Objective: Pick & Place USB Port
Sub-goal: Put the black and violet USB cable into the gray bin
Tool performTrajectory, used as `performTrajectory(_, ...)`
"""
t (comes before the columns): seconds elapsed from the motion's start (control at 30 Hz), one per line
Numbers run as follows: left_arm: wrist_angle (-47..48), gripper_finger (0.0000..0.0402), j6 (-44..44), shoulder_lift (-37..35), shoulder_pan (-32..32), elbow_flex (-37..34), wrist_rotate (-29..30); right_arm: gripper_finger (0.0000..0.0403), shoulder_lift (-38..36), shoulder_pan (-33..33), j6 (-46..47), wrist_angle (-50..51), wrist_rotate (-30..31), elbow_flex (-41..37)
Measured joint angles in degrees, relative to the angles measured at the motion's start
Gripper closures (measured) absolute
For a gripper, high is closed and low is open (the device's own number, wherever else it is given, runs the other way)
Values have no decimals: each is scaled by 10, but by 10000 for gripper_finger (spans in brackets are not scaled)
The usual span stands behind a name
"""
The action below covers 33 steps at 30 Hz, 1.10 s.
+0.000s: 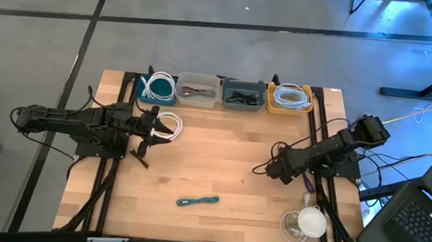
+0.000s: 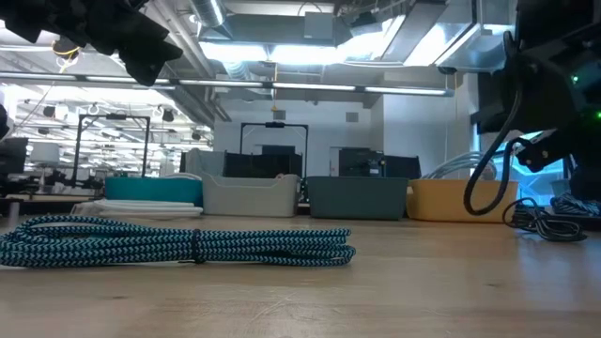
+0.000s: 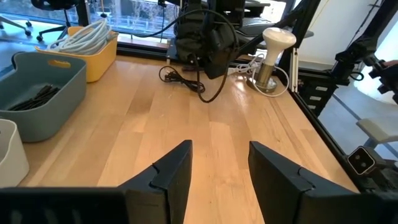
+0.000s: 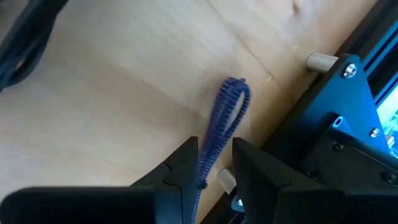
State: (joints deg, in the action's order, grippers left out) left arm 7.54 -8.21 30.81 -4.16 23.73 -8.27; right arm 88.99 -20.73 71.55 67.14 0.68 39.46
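A purple braided cable (image 4: 231,102) lies on the wooden table close to the right-hand rail (image 4: 348,106); it also shows in the high view (image 1: 307,185). My right gripper (image 4: 216,142) points steeply down over it, open. One finger stands on each side of the cable, and a gap shows beside one of them. A teal braided cable (image 1: 197,201) lies coiled near the table's front edge and fills the low view's foreground (image 2: 188,244). My left gripper (image 3: 221,146) hovers open at the table's left, with nothing between its fingers.
Four bins line the far edge: teal (image 1: 158,89), white (image 1: 197,90), grey (image 1: 243,94), yellow (image 1: 290,98), each holding cables. A white cable coil (image 1: 169,126) shows beside my left gripper. A black cable (image 1: 262,169) lies left of my right arm. A white round-topped stand (image 1: 311,221) sits front right.
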Motion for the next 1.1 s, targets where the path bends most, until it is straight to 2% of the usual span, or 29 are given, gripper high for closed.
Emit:
performTrajectory(0.4, 0, 256, 0, 0, 0, 0, -3, 303, -4, 0, 22, -62, -43, -48)
performTrajectory(0.47, 0, 256, 0, 0, 0, 0, -3, 313, -1, 0, 28, -53, -42, -40)
performTrajectory(0.53, 0, 256, 0, 0, 0, 0, -3, 342, 1, 0, 26, -44, -38, -28)
performTrajectory(0.6, 0, 256, 0, 0, 0, 0, -3, 381, 1, 0, 15, -41, -34, -11)
performTrajectory(0.63, 0, 256, 0, 0, 0, 0, -3, 389, 1, 0, 11, -41, -33, -4)
performTrajectory(0.77, 0, 254, 0, 0, 0, 0, -3, 396, 1, -4, 12, 15, -21, 32)
performTrajectory(0.9, 6, 255, 11, 0, 0, 0, -3, 398, 1, -20, 26, 125, 1, 101)
performTrajectory(1.0, 5, 257, 35, 0, 0, 0, -3, 399, 1, -31, 43, 208, 34, 167)
performTrajectory(1.1, -2, 257, 30, 0, 0, 0, 0, 401, 0, -39, 42, 227, 111, 228)
